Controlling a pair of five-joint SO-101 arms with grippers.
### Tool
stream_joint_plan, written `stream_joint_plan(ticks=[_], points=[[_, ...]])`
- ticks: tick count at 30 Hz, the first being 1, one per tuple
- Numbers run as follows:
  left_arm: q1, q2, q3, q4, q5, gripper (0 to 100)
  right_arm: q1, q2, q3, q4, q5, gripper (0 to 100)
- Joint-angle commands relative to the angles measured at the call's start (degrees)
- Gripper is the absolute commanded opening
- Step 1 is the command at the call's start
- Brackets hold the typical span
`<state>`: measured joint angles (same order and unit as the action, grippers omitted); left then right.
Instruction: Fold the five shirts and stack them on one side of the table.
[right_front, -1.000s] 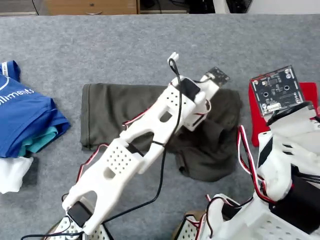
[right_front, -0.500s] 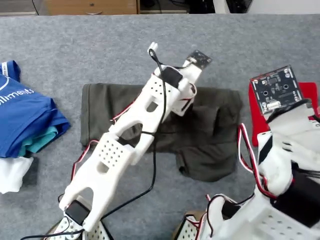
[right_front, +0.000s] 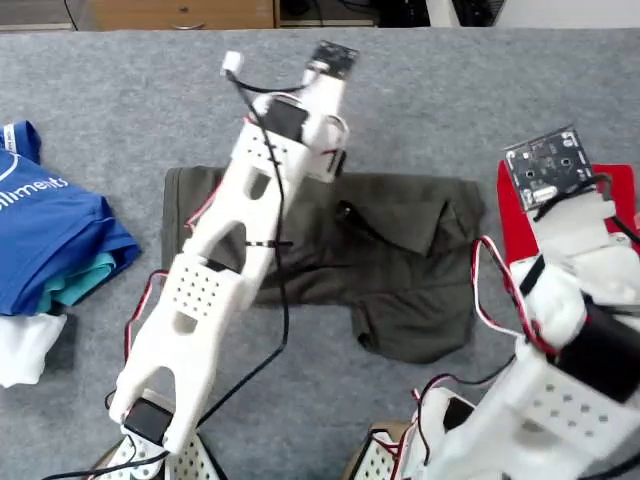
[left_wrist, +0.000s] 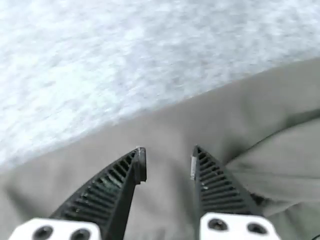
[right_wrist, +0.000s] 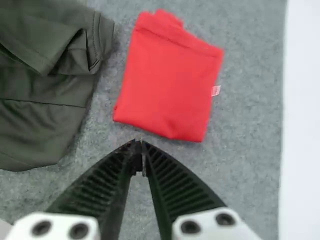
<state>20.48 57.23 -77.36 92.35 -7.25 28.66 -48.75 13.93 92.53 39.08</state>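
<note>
our left pincer (left_wrist: 167, 167) hangs over the far edge of the olive shirt (right_front: 400, 250), its jaws partly apart with nothing between them. the tips sit just inside the hem, close to where cloth meets bare counter (right_front: 150, 110). we judge it is passing over that edge, rising and drawing away from the shirt. the olive shirt lies in the middle of the counter only half folded, with one part doubled over and a rumpled flap sticking out toward the arms' bases.

our right pincer (right_wrist: 139, 150) is closed on nothing and hangs above bare counter just short of the red shirt (right_wrist: 170, 95). that shirt lies folded into a neat rectangle just beside the olive one. we take it that this arm is starting toward the olive shirt.

at the left side lies a pile with a blue shirt (right_front: 50, 230) on top, a teal one (right_front: 80, 280) peeping out beneath and a white one (right_front: 25, 350) lowest. the red and olive shirts, we judge, have yet to join it.

the counter is covered in a grey felt-like cloth, which should grip the fabric a little. beyond its far edge we see a strip of wooden furniture (right_front: 180, 12) and some dark gear.
</note>
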Motion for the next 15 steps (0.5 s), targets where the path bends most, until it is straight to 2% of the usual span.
stream_joint_plan(ticks=[1,7,11,15], points=[[-2.29,-1.89,-7.91,6.68,0.44,14,-3.74,-0.57,7.6,-6.68,-0.26,0.5],[-6.86,-4.97,-13.8,8.62,0.53,9,-13.49,-0.22,18.86,-15.12,-0.7,0.3],[-9.32,-12.18,-6.24,8.62,0.53,8,-17.63,5.85,21.14,-18.11,-3.87,0.3],[-11.78,-22.37,6.15,8.62,0.44,8,-20.79,17.71,17.19,-17.85,-7.38,0.3]])
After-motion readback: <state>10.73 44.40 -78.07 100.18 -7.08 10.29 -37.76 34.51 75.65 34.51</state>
